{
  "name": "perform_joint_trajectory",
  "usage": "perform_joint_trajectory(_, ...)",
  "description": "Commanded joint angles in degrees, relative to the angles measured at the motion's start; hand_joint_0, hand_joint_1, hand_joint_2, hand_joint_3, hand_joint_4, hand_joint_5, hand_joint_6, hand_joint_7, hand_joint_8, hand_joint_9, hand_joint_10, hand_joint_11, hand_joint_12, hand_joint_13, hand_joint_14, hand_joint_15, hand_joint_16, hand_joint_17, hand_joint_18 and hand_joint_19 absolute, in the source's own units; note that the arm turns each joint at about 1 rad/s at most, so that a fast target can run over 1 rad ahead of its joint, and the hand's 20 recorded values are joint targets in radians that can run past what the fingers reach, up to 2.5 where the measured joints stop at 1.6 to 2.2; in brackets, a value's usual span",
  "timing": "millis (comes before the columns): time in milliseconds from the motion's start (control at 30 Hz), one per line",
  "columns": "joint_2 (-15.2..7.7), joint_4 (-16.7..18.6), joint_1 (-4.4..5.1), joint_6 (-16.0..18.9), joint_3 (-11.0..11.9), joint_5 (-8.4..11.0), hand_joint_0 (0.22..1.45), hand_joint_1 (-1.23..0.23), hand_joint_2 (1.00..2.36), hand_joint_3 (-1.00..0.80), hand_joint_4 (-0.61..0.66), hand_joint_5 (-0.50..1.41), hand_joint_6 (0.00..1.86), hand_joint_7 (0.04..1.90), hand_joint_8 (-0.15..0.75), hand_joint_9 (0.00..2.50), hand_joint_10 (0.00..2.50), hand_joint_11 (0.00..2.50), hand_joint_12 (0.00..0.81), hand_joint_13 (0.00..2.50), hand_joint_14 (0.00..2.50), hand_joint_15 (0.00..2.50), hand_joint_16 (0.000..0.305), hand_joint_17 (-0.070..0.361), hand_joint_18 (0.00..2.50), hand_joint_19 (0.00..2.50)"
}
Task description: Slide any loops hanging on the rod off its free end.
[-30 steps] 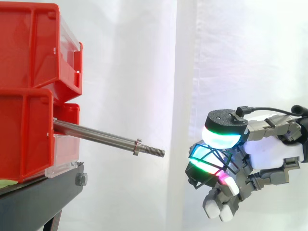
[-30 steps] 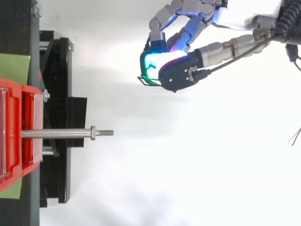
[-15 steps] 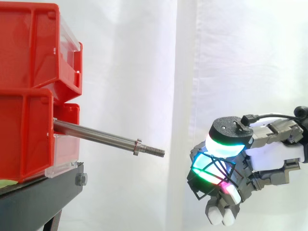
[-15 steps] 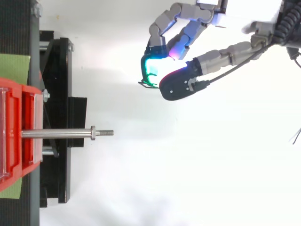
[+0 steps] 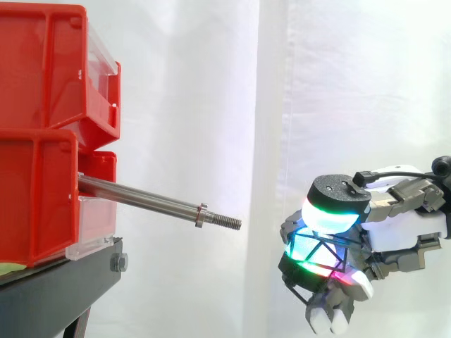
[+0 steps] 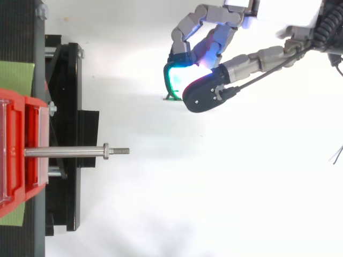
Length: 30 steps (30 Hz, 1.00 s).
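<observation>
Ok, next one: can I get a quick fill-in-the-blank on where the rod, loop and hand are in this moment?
1. The rod sticks out from the ___ bins.
2. The black wire loop is pinched in the ___ of the hand.
3. The rod has ___ loops hanging on it.
4. In the side view, the hand is to the ___ of the rod's free end, apart from it.

Missing words: red; fingers; no; right
</observation>
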Motion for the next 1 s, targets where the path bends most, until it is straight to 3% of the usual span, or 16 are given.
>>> perform_joint_trajectory(0,0.0,0.0,0.0,0.2,0.0,0.01,0.59,-0.56,1.02,-0.31,0.04,-0.11,0.92,1.02,0.294,1.26,0.03,0.72,0.395,0.87,0.02,0.43,0.057,0.129,0.72,0.52)
perform_joint_trajectory(100,0.0,0.0,0.0,0.8,0.0,0.01,0.57,-0.56,1.02,-0.21,0.01,-0.11,0.91,1.01,0.298,1.27,0.03,0.7,0.394,0.88,0.02,0.43,0.058,0.131,0.74,0.53)
perform_joint_trajectory(300,0.0,0.0,0.0,1.9,0.0,0.01,0.58,-0.74,1.02,-0.02,0.06,-0.12,0.92,1.03,0.329,1.25,0.03,0.73,0.423,0.89,0.02,0.42,0.065,0.147,0.8,0.47)
perform_joint_trajectory(667,0.0,0.0,0.0,2.5,0.0,0.01,0.57,-0.69,1.02,-0.06,0.09,-0.12,0.91,1.07,0.312,1.27,0.03,0.71,0.416,0.89,0.02,0.42,0.064,0.143,0.79,0.49)
perform_joint_trajectory(867,0.0,-0.3,0.0,6.0,0.0,0.01,0.58,-0.73,1.02,0.01,0.06,-0.11,0.91,1.07,0.34,1.3,0.03,0.71,0.448,0.92,0.01,0.4,0.07,0.157,0.85,0.46)
perform_joint_trajectory(967,0.0,-1.0,0.09,9.6,0.0,0.36,0.58,-0.74,1.02,0.01,0.05,-0.11,0.91,1.07,0.335,1.28,0.03,0.7,0.443,0.91,0.02,0.41,0.069,0.154,0.84,0.46)
